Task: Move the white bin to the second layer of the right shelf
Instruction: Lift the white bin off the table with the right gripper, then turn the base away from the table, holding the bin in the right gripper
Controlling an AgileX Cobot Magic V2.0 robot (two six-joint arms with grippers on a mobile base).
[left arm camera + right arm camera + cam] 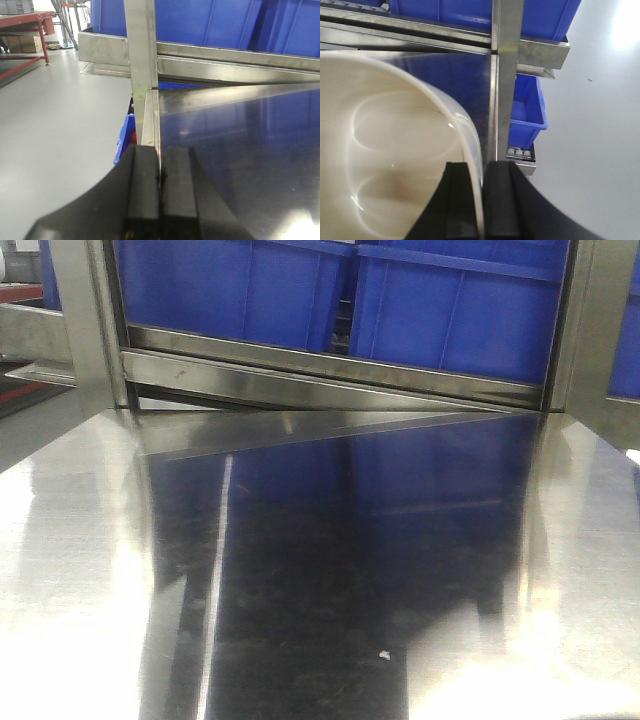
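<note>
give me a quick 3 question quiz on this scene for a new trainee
1. True or false: the right gripper is clamped on the rim of the white bin.
2. Multiple choice: what colour are the crates on the level above the flat steel shelf? A red, B blue, C green.
3. Fill in the blank: the left gripper has its jaws ____ with nothing between them.

Key: 1 true; 2 B; 3 shut.
</note>
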